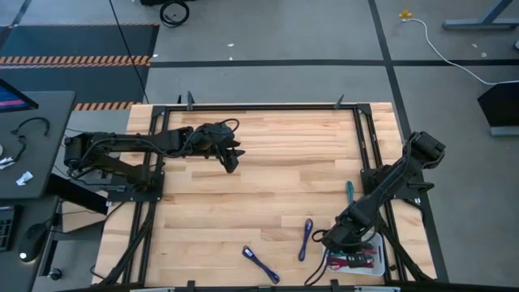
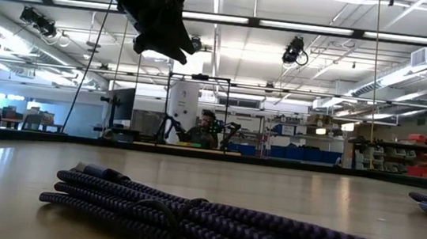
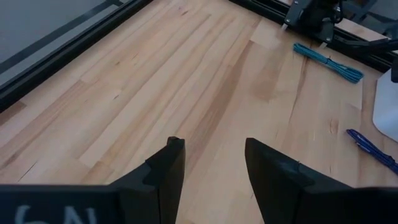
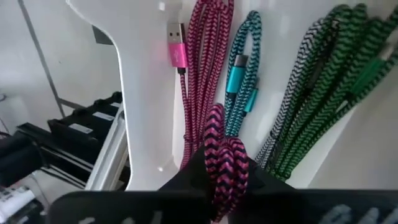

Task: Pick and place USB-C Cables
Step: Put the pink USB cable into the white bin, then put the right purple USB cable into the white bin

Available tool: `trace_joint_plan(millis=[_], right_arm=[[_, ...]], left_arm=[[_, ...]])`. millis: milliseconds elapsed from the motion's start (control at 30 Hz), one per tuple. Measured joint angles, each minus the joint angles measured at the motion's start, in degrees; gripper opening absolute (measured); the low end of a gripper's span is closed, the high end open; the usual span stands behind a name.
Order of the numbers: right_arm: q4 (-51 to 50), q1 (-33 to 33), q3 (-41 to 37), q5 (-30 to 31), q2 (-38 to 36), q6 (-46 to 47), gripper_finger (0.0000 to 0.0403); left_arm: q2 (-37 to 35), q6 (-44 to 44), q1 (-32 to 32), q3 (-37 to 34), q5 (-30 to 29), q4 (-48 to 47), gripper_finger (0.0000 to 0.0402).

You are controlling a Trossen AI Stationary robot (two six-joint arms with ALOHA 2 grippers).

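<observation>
USB-C Cables are spread over the right half of the worktop [image 1: 268, 174]: a white tray [image 4: 146, 112] at the near right corner holds a magenta cable [image 4: 208, 68], a teal cable [image 4: 239, 81] and a green cable [image 4: 329, 81] lying side by side; two blue cables [image 1: 260, 264] [image 1: 305, 238] lie loose on the wood just left of the tray, and another teal cable [image 1: 349, 191] lies by the right rail. Right gripper [image 4: 225, 177] is down over the tray, closed on a pink-and-purple braided cable [image 4: 225, 165], pinched across its folded loop. Left gripper [image 3: 211, 165] hangs above bare wood at the far left, jaws moderately apart, holding nothing. Handling judgement: each bundle looks light, soft and limp; the braided sheath should give decent friction, so slip risk is low. The folded strands may splay or snag a neighbour, since the tray cables touch. Best hold appears to be across the middle of the bundle, taking all strands together, not the metal plug ends, which are small and smooth. Loose ends will likely dangle on lift.
</observation>
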Motion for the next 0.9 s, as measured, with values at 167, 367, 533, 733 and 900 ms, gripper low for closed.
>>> trace_joint_plan(millis=[167, 367, 533, 733, 900], right_arm=[[0.17, 1.10, 0.00, 2.00, 0.43, -1.80, 0.0039], [0.17, 1.37, 0.00, 2.51, 0.43, -1.52, 0.0092], [0.13, 1.31, 0.00, 1.38, 0.23, 0.33, 0.0141], [-1.00, 1.42, 0.63, 3.60, -6.20, 9.48, 0.0146], [-3.47, 2.31, 3.82, 15.48, -15.43, 16.22, 0.0128]], left_arm=[[0.00, -0.07, -0.07, 0.00, 0.00, 0.00, 0.0174], [0.00, -0.07, -0.07, 0.00, 0.02, 0.01, 0.0174], [0.00, -0.07, -0.07, 0.00, 0.02, 0.01, 0.0174], [0.00, -0.07, -0.07, 0.00, 0.02, 0.02, 0.0174], [0.00, -0.04, -0.07, 0.00, 0.21, 0.02, 0.0174]])
